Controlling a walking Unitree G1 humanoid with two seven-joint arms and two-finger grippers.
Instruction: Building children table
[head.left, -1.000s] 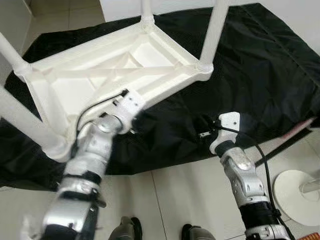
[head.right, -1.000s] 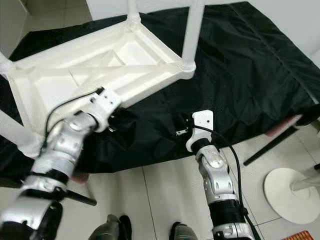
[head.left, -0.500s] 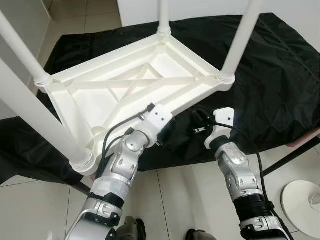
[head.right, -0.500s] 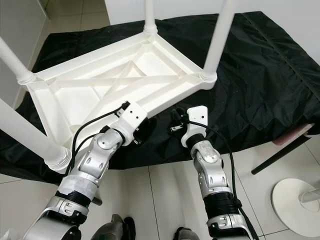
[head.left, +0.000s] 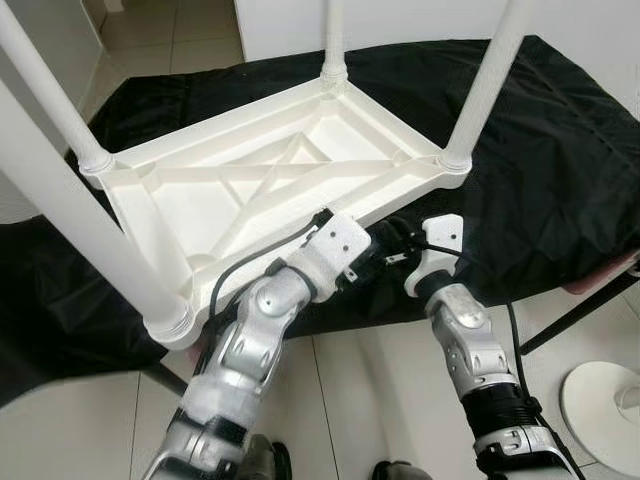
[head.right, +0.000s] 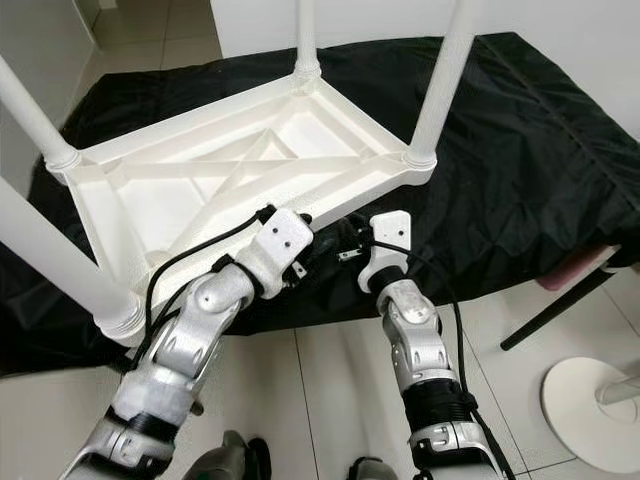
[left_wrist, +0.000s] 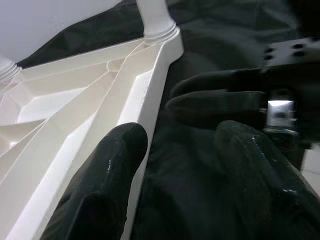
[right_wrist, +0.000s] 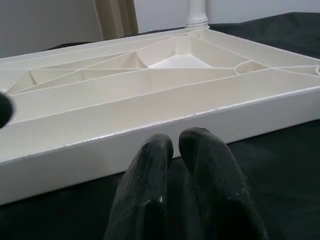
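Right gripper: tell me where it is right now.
The right gripper, fingers shut, rests low on the black cloth just before the near long edge of the upturned white table, close beside the left gripper.

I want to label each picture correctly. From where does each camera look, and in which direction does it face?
Left and right eye views: on the head, facing forward and down at the upturned white table on the black cloth; both silver arms show.
Left wrist view: along the open left gripper, at the table's near rim.
Right wrist view: along the shut right gripper, at that rim's side.
Shared: the wrist views see the same rim; the left one also catches the right gripper.
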